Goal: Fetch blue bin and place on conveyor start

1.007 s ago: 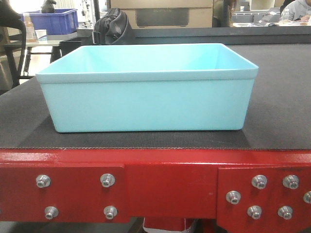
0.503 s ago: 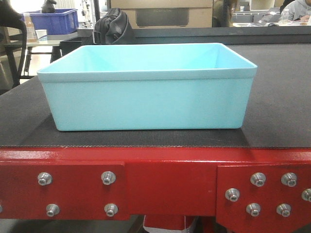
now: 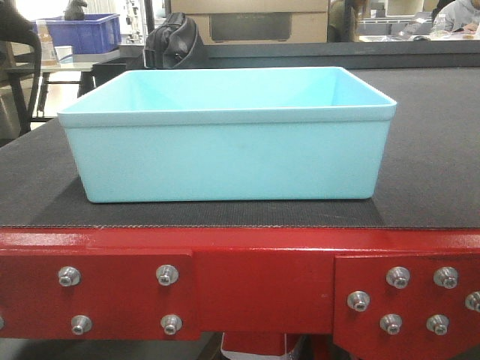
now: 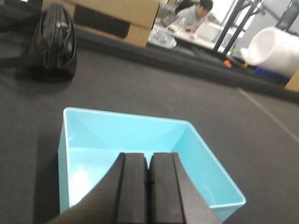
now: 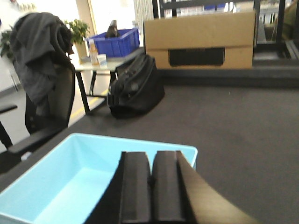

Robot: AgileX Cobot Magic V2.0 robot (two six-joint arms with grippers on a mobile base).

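The blue bin [image 3: 225, 150] is a pale aqua tub, empty, standing upright on the dark grey belt [image 3: 427, 150] just behind the red bolted plate [image 3: 255, 277] of the conveyor start. No gripper shows in the front view. In the left wrist view my left gripper [image 4: 148, 158] is shut with nothing between its pads, above the near side of the bin [image 4: 93, 140]. In the right wrist view my right gripper [image 5: 152, 156] is shut and empty too, over the bin's [image 5: 70, 172] near right part.
A black bag [image 3: 169, 41] lies on the belt behind the bin, with a cardboard box [image 3: 255, 22] beyond it. A dark blue crate [image 3: 82, 30] sits on a table at back left. A chair with a jacket [image 5: 42, 60] stands left of the conveyor.
The front view has shifted slightly, so the bin and red plate sit a little higher in frame. The bin has stayed in place on the belt.
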